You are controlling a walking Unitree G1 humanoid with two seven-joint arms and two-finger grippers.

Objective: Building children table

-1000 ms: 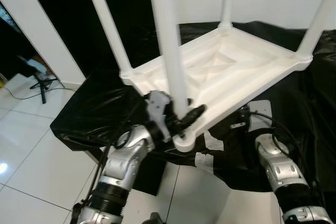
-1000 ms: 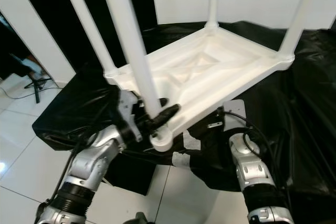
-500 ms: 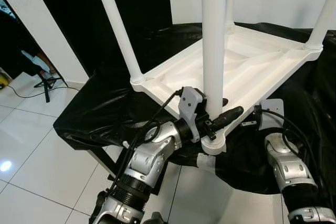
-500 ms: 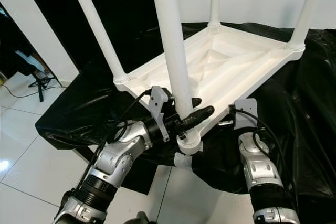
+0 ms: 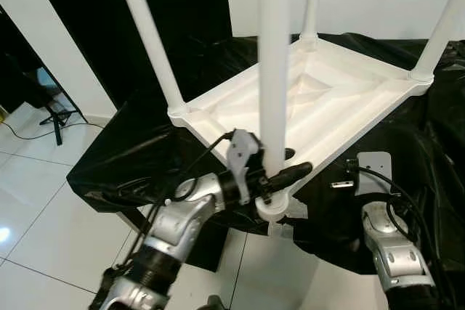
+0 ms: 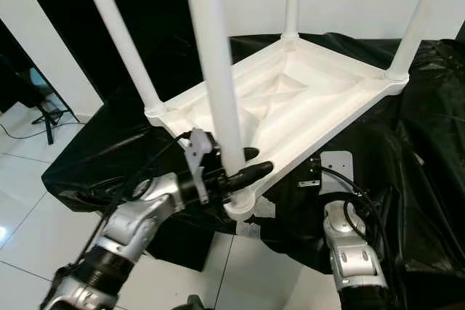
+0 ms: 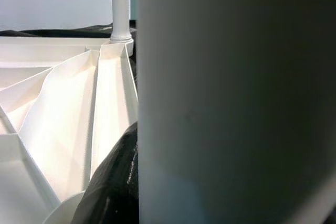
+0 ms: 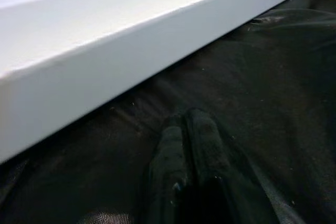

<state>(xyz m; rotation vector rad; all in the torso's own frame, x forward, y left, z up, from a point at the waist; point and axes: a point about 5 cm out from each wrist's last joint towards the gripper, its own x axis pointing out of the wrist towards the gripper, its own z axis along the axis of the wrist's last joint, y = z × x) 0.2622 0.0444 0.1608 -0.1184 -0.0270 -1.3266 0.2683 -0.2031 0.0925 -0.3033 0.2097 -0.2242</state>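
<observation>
Head camera: gripping the near white leg (image 5: 274,70) of the upturned children's table (image 5: 341,99) just above its corner socket, left end effector (image 5: 280,170) pinching it, table lying on the black-draped surface (image 5: 116,157).

Left wrist: pressing against that leg, likely seating it; next, checking tightness.

Right wrist: resting beside the tabletop edge, right end effector (image 8: 184,145) pressed together.

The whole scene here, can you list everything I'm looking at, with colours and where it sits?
Tabletop: one, white, upside down on the black sheet.
Table legs: four, white, standing up from the tabletop's corners.
Plastic sheet: one, black, draped over the work surface.
Floor tiles: white, glossy, below.
Door: one, black, behind.
Left gripper: black fingers clamped on the nearest leg's base.
Right gripper: black, fingers together, on the sheet beside the tabletop's edge.
</observation>
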